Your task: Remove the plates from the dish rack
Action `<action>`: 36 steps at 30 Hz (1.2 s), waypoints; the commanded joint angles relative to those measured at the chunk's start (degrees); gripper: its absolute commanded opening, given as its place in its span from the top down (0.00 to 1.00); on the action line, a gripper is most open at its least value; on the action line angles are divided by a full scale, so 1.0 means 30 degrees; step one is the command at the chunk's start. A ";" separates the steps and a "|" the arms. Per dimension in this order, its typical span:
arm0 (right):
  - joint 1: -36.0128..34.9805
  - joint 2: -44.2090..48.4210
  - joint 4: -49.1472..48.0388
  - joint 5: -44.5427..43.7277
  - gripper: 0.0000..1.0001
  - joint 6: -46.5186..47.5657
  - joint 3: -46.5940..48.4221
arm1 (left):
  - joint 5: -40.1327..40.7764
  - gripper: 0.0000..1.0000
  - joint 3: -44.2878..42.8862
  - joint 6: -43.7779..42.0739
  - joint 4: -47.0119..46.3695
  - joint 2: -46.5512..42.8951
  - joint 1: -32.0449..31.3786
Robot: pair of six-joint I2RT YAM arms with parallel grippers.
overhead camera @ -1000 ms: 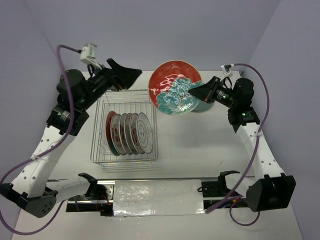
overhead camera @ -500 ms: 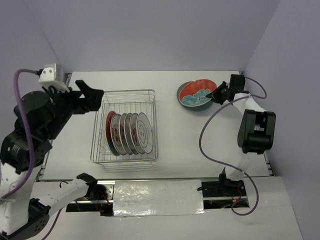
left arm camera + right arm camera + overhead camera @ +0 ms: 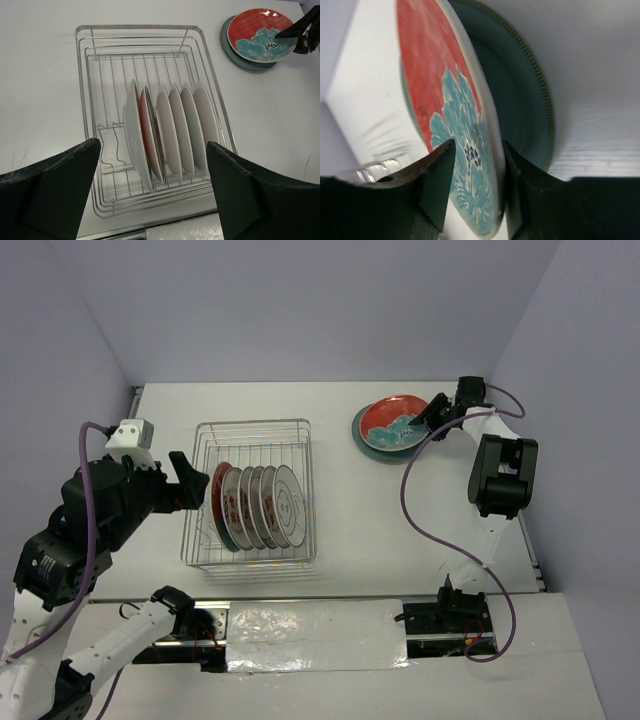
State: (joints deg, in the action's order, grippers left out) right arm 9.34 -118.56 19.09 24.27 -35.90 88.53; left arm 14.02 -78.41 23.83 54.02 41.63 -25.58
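Several plates overlapping, faces mostly hidden

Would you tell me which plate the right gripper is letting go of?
The red plate with the teal flower, between the right gripper's opening fingers over a teal plate; the others stand in the dish rack.

Bright, even overhead light, soft shadows; right wrist close-up slightly blurred.

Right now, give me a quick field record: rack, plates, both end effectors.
rack: holds about six plates, upright, in its near half
left end effector: open, empty, by rack's left side
right end effector: opening around red plate rim
red plate: tilted over teal plate, far right
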 commanded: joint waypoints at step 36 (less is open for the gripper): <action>-0.7708 0.9920 0.7933 -1.5150 0.20 0.5843 -0.1411 | 0.3730 0.08 0.2551 0.1897 0.0949 0.4519 -0.1285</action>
State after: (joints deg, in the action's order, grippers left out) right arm -9.63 -95.55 43.07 -16.12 -19.55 87.39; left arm 20.67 -71.96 27.31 58.96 52.71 -27.70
